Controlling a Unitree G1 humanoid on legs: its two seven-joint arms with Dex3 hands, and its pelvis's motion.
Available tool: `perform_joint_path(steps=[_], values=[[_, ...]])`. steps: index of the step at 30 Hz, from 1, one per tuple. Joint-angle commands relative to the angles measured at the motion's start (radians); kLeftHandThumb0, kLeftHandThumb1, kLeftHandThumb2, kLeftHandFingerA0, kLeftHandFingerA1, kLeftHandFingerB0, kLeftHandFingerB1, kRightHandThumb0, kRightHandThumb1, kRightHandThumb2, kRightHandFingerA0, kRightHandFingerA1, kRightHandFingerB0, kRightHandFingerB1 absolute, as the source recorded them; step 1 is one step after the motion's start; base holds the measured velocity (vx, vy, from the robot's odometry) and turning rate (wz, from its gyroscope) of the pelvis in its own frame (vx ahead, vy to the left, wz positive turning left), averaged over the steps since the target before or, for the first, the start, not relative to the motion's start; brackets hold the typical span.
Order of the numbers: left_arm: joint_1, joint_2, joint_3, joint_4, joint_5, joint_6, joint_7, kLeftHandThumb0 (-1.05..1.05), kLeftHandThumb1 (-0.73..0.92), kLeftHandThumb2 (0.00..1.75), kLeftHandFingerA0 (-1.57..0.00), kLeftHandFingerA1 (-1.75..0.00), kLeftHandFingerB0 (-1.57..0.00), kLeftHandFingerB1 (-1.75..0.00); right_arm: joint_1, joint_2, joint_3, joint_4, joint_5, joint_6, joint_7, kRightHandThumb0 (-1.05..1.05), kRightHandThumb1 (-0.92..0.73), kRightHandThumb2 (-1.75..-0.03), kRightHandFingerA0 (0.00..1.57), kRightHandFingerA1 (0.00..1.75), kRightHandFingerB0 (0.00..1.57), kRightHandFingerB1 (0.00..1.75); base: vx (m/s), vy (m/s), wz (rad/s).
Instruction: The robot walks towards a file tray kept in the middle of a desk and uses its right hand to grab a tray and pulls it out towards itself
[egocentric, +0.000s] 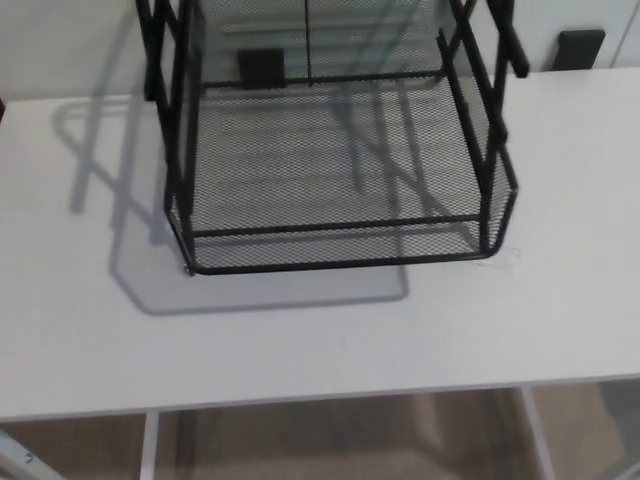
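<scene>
A black wire-mesh file tray rack (340, 170) stands on the white desk (300, 330), in the upper middle of the head view. Its bottom tray has a mesh floor and a low front rim (340, 262) facing me. Black upright posts (178, 130) rise at both sides and run out of the top of the picture, so the upper trays are hidden. Neither of my hands shows in the view.
The rack casts a grey shadow (130, 250) to its left on the desk. The desk's near edge (300, 405) crosses the bottom, with white legs (150, 445) and beige floor below. Two dark wall fittings (580, 45) sit behind the desk.
</scene>
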Motion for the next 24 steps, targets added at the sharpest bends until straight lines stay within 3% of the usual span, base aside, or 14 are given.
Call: perform_joint_path(steps=[1,7,8,9,21,22,23,24], values=[[0.013,0.022,0.002,-0.004,0.015,-0.01,0.009,-0.47,0.45,0.59,-0.57,-0.69,-0.46,-0.6,0.028,-0.014,0.013,-0.026,-0.016,-0.037,-0.005,-0.39,-0.4,-0.82,0.76,0.76,0.52,0.61,0.04,0.236,-0.11],[0.007,0.026,-0.004,-0.013,0.021,-0.001,0.012,-0.46,0.46,0.59,-0.55,-0.67,-0.45,-0.57,0.032,-0.014,0.018,-0.051,-0.019,-0.017,-0.003,-0.37,-0.4,-0.83,0.74,0.75,0.5,0.61,0.01,0.276,0.08],[0.029,0.028,-0.009,-0.042,0.023,0.0,0.01,-0.52,0.33,0.85,-0.56,-0.73,-0.42,-0.64,0.04,-0.019,0.023,-0.05,-0.03,-0.018,-0.011,-0.38,-0.41,-0.82,0.76,0.75,0.51,0.6,0.0,0.0,0.0],[0.036,0.029,-0.011,-0.051,0.025,0.0,0.01,-0.49,0.47,0.58,-0.54,-0.68,-0.47,-0.58,0.039,-0.019,0.023,-0.043,-0.032,-0.017,-0.014,-0.38,-0.4,-0.82,0.76,0.75,0.5,0.6,0.07,0.018,0.13],[-0.047,0.016,-0.014,0.002,0.031,-0.007,0.017,-0.48,0.47,0.56,-0.54,-0.69,-0.46,-0.57,-0.022,-0.025,0.021,-0.04,-0.034,-0.015,-0.021,-0.39,-0.42,-0.83,0.78,0.75,0.53,0.61,0.01,-0.085,0.02],[-0.045,0.016,-0.014,-0.013,0.032,0.0,0.018,-0.5,0.31,0.84,-0.59,-0.75,-0.39,-0.63,-0.022,-0.022,0.021,-0.045,-0.032,-0.025,-0.023,-0.39,-0.41,-0.82,0.78,0.75,0.53,0.61,0.0,-0.084,0.0],[-0.041,0.014,-0.015,-0.02,0.033,0.001,0.019,-0.5,0.31,0.84,-0.59,-0.75,-0.39,-0.63,-0.015,-0.023,0.02,-0.06,-0.031,-0.029,-0.023,-0.39,-0.41,-0.82,0.78,0.75,0.53,0.61,0.0,0.0,0.0],[-0.036,0.012,-0.017,-0.03,0.034,0.002,0.014,-0.49,0.45,0.57,-0.56,-0.71,-0.44,-0.59,-0.003,-0.023,0.016,-0.078,-0.023,-0.034,-0.018,-0.4,-0.41,-0.82,0.76,0.74,0.53,0.61,0.0,0.0,0.0]])
